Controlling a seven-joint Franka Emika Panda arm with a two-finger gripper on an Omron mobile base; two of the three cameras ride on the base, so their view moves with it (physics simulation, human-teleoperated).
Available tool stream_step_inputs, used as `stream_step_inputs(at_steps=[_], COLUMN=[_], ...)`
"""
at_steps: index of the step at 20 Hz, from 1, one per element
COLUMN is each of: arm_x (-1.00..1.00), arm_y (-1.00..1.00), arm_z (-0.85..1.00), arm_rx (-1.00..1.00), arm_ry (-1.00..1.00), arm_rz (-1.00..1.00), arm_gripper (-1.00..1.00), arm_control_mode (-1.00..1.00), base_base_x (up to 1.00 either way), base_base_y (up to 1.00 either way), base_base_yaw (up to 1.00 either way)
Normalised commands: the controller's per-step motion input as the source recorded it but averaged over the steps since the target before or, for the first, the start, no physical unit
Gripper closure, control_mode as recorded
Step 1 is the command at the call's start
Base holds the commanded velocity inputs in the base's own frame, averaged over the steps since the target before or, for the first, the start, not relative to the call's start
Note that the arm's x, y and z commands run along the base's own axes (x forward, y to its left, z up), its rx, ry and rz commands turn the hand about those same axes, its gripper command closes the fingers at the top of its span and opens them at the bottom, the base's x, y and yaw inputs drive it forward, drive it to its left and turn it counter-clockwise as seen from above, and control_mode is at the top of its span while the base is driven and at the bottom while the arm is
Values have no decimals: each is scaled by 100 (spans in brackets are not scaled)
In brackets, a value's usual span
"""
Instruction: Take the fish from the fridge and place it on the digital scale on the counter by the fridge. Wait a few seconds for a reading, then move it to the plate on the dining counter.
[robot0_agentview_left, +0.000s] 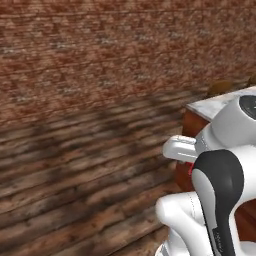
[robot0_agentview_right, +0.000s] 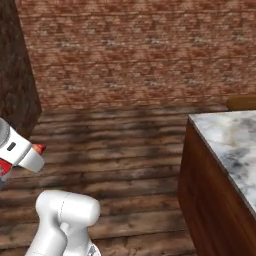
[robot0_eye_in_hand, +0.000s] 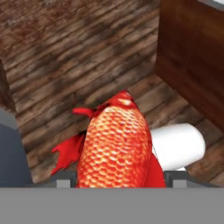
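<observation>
Fingers (robot0_eye_in_hand: 118, 180) clenched on the fish (robot0_eye_in_hand: 117, 144), above plank floor (robot0_eye_in_hand: 65, 65), worktop (robot0_agentview_right: 230, 137) at two o'clock.

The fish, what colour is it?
Bright red-orange scaly fish with red fins, best in the hand view.

white glossy arm (robot0_agentview_left: 220, 150), rounded link shells, black joint cover, dark round end cap, small red marks near wrist

Both base views are looking forward and down across the dark wooden plank floor (robot0_agentview_left: 75, 165) toward the red-brown brick wall (robot0_agentview_right: 130, 55); the hand view is looking closely down at that floor.
</observation>
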Motion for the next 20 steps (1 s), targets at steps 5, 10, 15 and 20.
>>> stream_step_inputs(at_steps=[5, 10, 15, 20], arm_x=[0, 0, 0, 0], arm_y=[0, 0, 0, 0], arm_z=[0, 0, 0, 0], arm_rx=[0, 0, 0, 0], arm_ry=[0, 0, 0, 0], arm_rz=[0, 0, 0, 0], arm_gripper=[100, 100, 100, 100], arm_control_mode=[100, 100, 100, 100], base_base_x=[98, 98, 88, 78], base_base_y=[69, 72, 77, 83], base_base_yaw=[-55, -54, -54, -52])
